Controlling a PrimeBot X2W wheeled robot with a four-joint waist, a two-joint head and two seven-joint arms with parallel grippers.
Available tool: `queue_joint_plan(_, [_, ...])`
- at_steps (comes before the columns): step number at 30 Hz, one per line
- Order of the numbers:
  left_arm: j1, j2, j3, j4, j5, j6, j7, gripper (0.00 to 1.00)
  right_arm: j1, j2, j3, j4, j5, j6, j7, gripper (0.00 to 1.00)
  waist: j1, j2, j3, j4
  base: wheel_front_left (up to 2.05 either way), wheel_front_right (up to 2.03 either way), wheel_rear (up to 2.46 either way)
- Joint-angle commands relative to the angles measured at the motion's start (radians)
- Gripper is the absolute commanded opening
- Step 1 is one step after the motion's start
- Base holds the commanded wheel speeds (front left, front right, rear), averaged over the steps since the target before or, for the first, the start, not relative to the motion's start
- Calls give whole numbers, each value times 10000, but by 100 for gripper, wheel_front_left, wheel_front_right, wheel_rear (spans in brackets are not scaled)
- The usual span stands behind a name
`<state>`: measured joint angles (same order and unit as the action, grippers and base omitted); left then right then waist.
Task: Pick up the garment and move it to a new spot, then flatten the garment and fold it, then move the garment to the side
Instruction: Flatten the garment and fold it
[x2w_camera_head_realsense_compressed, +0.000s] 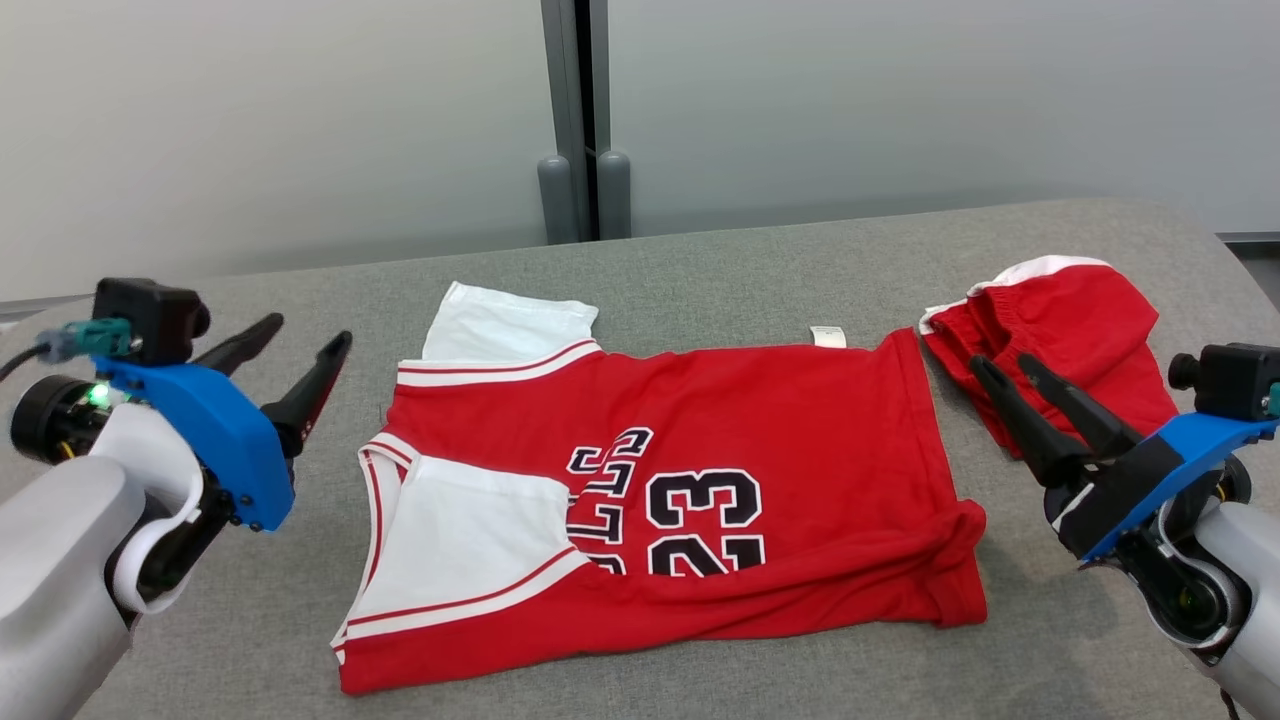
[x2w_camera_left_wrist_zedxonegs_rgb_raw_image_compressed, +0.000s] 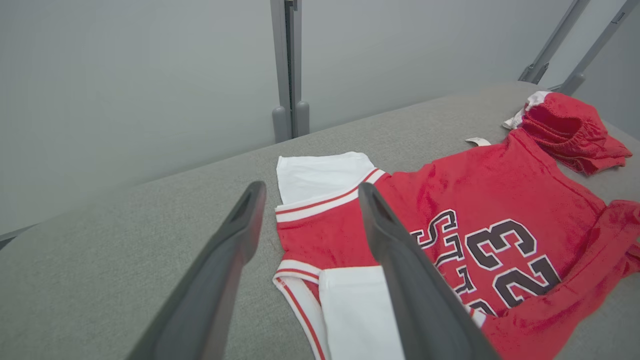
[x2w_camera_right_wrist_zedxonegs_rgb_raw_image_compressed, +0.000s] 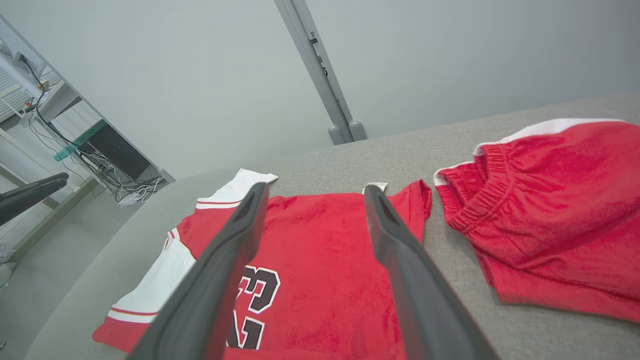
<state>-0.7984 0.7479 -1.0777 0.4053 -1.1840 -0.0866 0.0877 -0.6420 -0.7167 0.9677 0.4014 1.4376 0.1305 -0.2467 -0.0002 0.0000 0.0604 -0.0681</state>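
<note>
Head view: red no. 23 jersey (x2w_camera_head_realsense_compressed: 700, 440) lay centre of grey table (x2w_camera_head_realsense_compressed: 760, 250), part-folded, red shorts (x2w_camera_head_realsense_compressed: 1075, 330) just beside it. L gripper (x2w_camera_head_realsense_compressed: 310, 330) & R gripper (x2w_camera_head_realsense_compressed: 998, 361) hovered wide open, empty. Prob. mid-fold; next needs both ends pinched.

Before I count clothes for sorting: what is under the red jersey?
Grey table shows around the jersey; a white tag pokes out at its far edge. Anything beneath the cloth is hidden.

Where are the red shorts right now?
Head view: the red shorts lie bunched on the right side of the table, just right of the jersey, beyond the open fingers of the right gripper.
</note>
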Motion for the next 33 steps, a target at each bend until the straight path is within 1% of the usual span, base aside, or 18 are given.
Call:
queue_joint_plan(1, [251,64,138,-95,286,330,-663,100,198,120,-92,33,-507,4,-123,100,2,0,-66,-46,0,0,0])
queue_joint_plan(2, [428,90,221,-220,464,611,-1181,100,271,264,-333,71,-812,4,-169,100,2,0,-91,-53,0,0,0])
queue_joint_plan(4, [793,75,534,-522,632,1242,-2286,100,467,542,-1466,128,-1776,4,-183,100,2,0,-142,-24,0,0,0])
queue_joint_plan(6, [1270,40,808,-937,789,1932,-3097,100,1127,1046,-2691,44,-2801,3,-177,100,2,0,-201,21,0,0,0])
queue_joint_plan(9, [2060,-66,1373,-1681,1169,2925,-3493,100,2165,1713,-4493,-255,-4526,3,-181,100,2,0,-271,129,0,0,0])
queue_joint_plan(10, [2367,-176,1673,-2019,1360,3162,-3515,100,2575,1992,-5021,-435,-5003,4,-182,100,2,0,-277,177,0,0,0])
queue_joint_plan(11, [2646,-340,2282,-2427,1666,3454,-3530,100,3030,2215,-5446,-592,-5567,4,-181,100,2,0,-275,217,0,0,0])
queue_joint_plan(13, [3658,-681,3143,-3060,2325,3840,-3524,100,3832,2697,-6348,-997,-6410,3,-182,100,2,0,-263,269,0,0,0])
queue_joint_plan(15, [4563,-1116,4026,-3491,2982,4081,-3528,100,4560,3129,-7057,-1330,-7234,3,-184,100,2,0,-253,293,0,0,0])
queue_joint_plan(18, [5804,-1775,5050,-3835,3764,4091,-3534,100,5445,3730,-7901,-1574,-8052,3,-182,100,2,0,-220,272,0,0,0])
queue_joint_plan(20, [6524,-2155,5464,-3837,4210,3988,-3534,100,5854,4065,-8349,-1609,-8357,3,-184,100,2,0,-177,236,0,0,0])
queue_joint_plan(23, [7240,-2614,6086,-3837,4716,3740,-3535,100,6217,4456,-8642,-1411,-8728,3,-184,100,2,0,-107,153,0,0,0])
queue_joint_plan(25, [7589,-2804,6353,-3740,4974,3491,-3537,100,6288,4501,-8558,-1164,-8929,3,-186,100,2,0,-40,103,0,0,0])
queue_joint_plan(28, [7709,-2921,6417,-3430,5358,3144,-3537,100,6080,4474,-8300,-637,-9085,3,-94,100,2,0,-14,76,0,0,0])
queue_joint_plan(31, [7621,-3010,6288,-2959,5390,2906,-3506,100,5753,4401,-7975,-60,-9131,3,335,100,2,0,2,68,0,0,0])
queue_joint_plan(33, [7511,-3017,6173,-2649,5393,2865,-3278,100,5567,4343,-7641,338,-9227,3,785,100,2,0,3,75,0,0,0])
